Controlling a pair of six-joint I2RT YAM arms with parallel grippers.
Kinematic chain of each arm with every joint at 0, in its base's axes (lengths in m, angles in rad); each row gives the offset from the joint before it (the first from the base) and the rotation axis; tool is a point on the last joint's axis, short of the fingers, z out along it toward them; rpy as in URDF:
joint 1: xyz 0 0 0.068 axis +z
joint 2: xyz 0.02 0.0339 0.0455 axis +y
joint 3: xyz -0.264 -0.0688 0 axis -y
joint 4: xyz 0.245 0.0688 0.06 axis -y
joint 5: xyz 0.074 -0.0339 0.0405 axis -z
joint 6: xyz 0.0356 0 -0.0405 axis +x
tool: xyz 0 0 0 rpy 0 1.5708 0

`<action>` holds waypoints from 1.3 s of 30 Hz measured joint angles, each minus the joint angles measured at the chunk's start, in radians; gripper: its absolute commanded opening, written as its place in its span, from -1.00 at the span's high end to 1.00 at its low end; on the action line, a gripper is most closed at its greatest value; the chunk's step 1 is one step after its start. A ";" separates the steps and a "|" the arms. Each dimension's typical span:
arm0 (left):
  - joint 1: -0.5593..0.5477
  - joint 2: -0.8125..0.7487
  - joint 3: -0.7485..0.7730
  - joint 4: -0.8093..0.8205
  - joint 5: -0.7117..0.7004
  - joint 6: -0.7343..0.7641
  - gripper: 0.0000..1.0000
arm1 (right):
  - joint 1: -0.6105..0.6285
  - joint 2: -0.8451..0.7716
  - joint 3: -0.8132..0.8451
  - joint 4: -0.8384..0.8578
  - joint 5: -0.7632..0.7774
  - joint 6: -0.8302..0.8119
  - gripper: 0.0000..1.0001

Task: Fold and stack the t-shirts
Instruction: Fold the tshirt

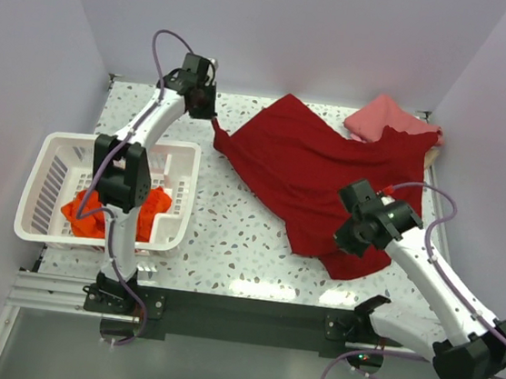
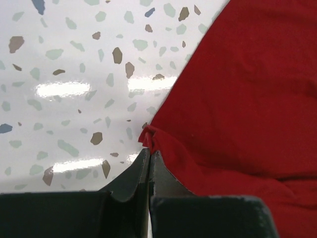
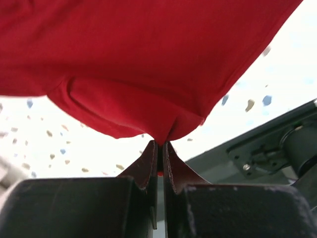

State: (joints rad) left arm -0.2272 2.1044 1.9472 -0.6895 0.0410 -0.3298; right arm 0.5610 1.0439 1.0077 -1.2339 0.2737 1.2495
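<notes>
**Fig.** Crimson shirt (image 1: pixel 310 173) pinched at two corners, prob. to spread it flat for folding.
L tool (image 2: pixel 149 152) is pressed together on the far-left corner. R tool (image 3: pixel 161 145) pinches the near hem, lifted, so the cloth sags in soft matte folds over the glossy speckled tabletop (image 1: pixel 229 242). Far-right edge touches the folded pink shirt (image 1: pixel 380 117). Orange shirt (image 1: pixel 155 210) lies crumpled in the white slotted basket (image 1: pixel 56 153), left.

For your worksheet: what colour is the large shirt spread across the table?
The large shirt is dark crimson, clearest in the top external view.
</notes>
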 measured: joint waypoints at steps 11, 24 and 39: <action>-0.134 0.074 0.048 -0.055 -0.046 0.037 1.00 | -0.358 0.111 0.066 0.084 0.026 -0.283 1.00; -0.128 0.132 0.178 -0.075 -0.089 -0.005 1.00 | -0.686 0.268 0.112 0.173 -0.031 -0.553 1.00; -0.152 0.286 0.288 0.025 -0.030 -0.042 -0.19 | -0.746 0.463 0.219 0.207 -0.038 -0.629 0.91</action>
State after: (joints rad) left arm -0.3794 2.3901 2.2356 -0.6643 0.0113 -0.3717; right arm -0.1848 1.5074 1.2263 -1.0271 0.2359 0.6209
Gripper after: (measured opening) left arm 0.365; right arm 0.033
